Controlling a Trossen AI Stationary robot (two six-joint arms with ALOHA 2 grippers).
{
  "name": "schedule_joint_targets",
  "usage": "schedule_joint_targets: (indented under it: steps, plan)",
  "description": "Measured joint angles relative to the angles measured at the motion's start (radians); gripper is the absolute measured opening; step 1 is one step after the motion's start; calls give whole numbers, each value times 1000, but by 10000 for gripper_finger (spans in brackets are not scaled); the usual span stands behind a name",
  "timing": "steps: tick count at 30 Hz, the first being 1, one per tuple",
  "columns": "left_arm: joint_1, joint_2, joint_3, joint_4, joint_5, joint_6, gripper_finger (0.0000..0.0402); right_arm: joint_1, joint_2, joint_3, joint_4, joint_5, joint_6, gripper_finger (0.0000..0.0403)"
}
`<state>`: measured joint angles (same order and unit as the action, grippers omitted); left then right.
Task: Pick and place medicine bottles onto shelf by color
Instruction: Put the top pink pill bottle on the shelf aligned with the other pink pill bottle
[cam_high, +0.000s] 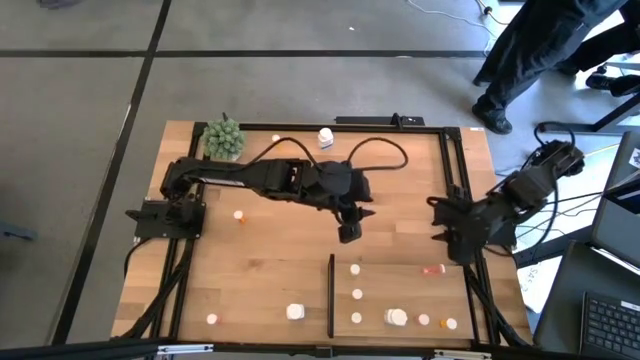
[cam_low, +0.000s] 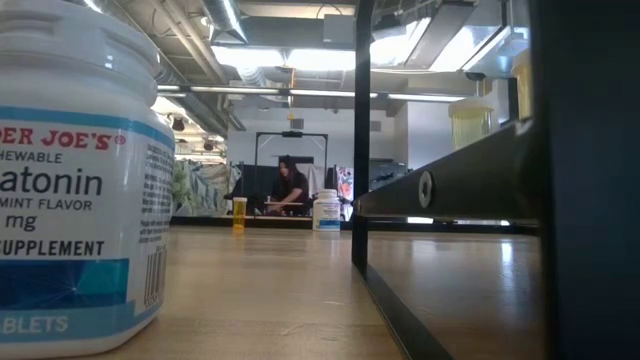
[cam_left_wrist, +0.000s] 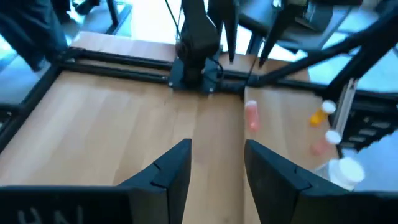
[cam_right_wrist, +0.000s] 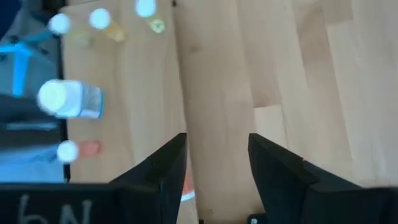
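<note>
Tabletop (cam_high: 260, 270) seen from above: left gripper (cam_high: 349, 232) open, empty, nearest the shelf (cam_high: 400, 290) bottles (cam_high: 355, 269). Left wrist: orange bottle (cam_left_wrist: 251, 116) lay lengthwise ahead. Right gripper (cam_right_wrist: 214, 168) open, empty, parked at the edge.

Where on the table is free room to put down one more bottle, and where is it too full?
Free: the wood between the left gripper, the black divider strip and the orange bottle near the left arm's base. Also free: the stretch between the left gripper and the right gripper. Crowded: right of the strip, around the chunky white bottle.
</note>
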<state>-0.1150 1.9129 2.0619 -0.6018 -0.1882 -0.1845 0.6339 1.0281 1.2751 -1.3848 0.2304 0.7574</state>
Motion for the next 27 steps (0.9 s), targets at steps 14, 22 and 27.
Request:
schedule_joint_targets:
  steps: [14,22,27]
  plan:
    - [17,132,-4,165,91,58,142,87,-190,-109,44,48,-71,172]
    - [45,193,-2,200,114,43,142,92,-244,-266,163,30,-38,172]
    - [45,197,0,212,128,30,142,91,-237,-341,179,-23,24,172]
